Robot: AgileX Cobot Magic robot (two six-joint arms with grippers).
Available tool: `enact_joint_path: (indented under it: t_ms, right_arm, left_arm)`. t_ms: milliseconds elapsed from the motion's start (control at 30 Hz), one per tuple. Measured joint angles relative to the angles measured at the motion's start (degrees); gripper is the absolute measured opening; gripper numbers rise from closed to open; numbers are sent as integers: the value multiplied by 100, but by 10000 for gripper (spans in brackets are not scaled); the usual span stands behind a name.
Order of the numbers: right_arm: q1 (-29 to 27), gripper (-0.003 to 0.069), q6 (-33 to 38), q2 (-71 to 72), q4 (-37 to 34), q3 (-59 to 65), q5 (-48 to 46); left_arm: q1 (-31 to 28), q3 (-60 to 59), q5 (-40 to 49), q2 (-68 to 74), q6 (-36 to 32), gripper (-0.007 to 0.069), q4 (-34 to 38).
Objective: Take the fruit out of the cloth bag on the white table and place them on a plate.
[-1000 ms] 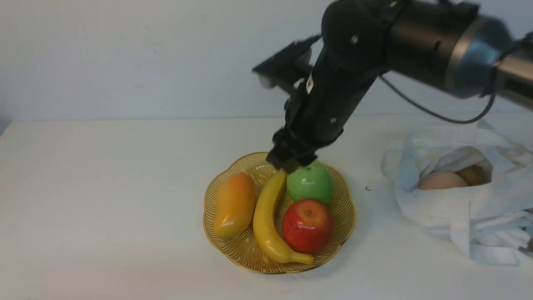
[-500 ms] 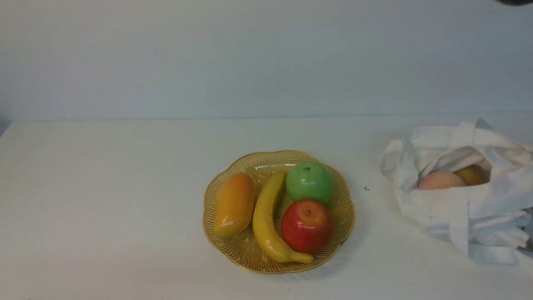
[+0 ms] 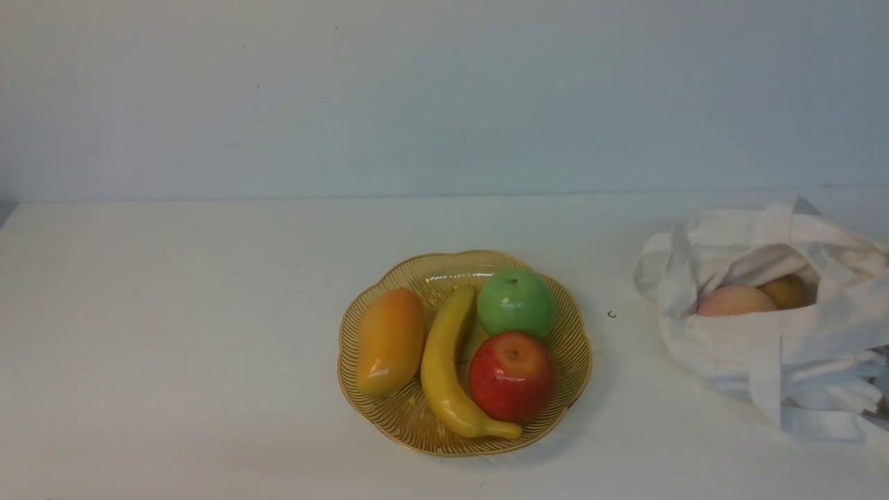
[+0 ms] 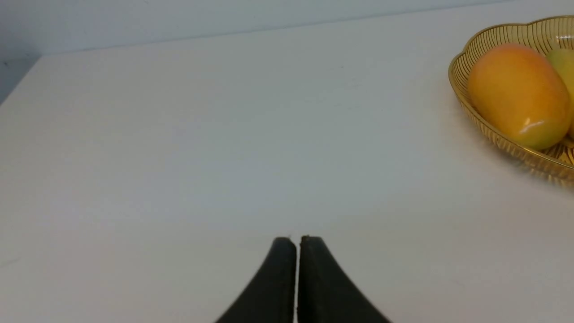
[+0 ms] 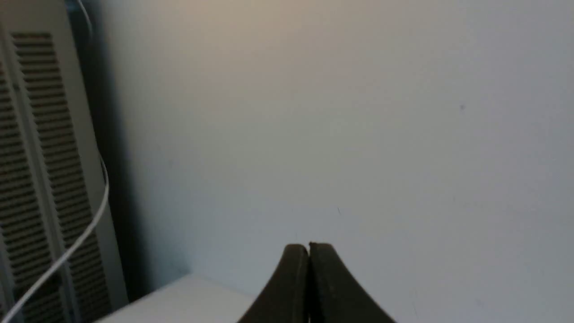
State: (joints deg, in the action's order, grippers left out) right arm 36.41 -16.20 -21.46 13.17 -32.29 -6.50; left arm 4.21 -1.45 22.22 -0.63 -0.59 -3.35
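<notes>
The amber plate [image 3: 569,326] sits mid-table and holds an orange mango [image 3: 390,340], a yellow banana [image 3: 444,368], a green apple [image 3: 516,303] and a red apple [image 3: 512,376]. The white cloth bag [image 3: 764,347] lies at the right with a pale pink peach [image 3: 735,301] and a small yellow-brown fruit [image 3: 787,292] showing in its mouth. Neither arm shows in the front view. My left gripper [image 4: 298,238] is shut and empty over bare table; the mango [image 4: 518,94] and plate rim [image 4: 462,96] show in its view. My right gripper [image 5: 308,246] is shut and empty, facing the wall.
The white table [image 3: 173,333] stretches wide to the left of the plate. A small dark speck [image 3: 612,314] lies between plate and bag. In the right wrist view a slatted grey unit [image 5: 31,179] with a white cable [image 5: 85,233] stands beside the wall.
The right arm, low over the green apple on the plate one second ago, has lifted away and left the front view. The fruits and bag have stayed in place.
</notes>
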Motion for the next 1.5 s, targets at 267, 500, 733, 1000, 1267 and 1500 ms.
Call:
enact_joint_path:
  t_ms: [267, 500, 733, 1000, 1267, 1500]
  right_arm:
    - [0, -13, 2, 1078, 46, 657, 847]
    - [0, -13, 823, 1151, -896, 715, 686]
    - [0, -13, 1439, 1151, -1362, 715, 496]
    - [-1318, -13, 1620, 1515, -646, 1551, -257]
    - [-3656, -13, 1294, 2054, -453, 3305, -762]
    - [-4044, -13, 804, 2188, -438, 3371, -1481]
  left_arm:
    - [0, 0, 0, 0, 0, -8, 0]
    - [0, 0, 0, 0, 0, -8, 0]
    - [0, 0, 0, 0, 0, -8, 0]
    - [0, 0, 0, 0, 0, -8, 0]
    - [0, 0, 0, 0, 0, -8, 0]
    - [0, 0, 0, 0, 0, -8, 0]
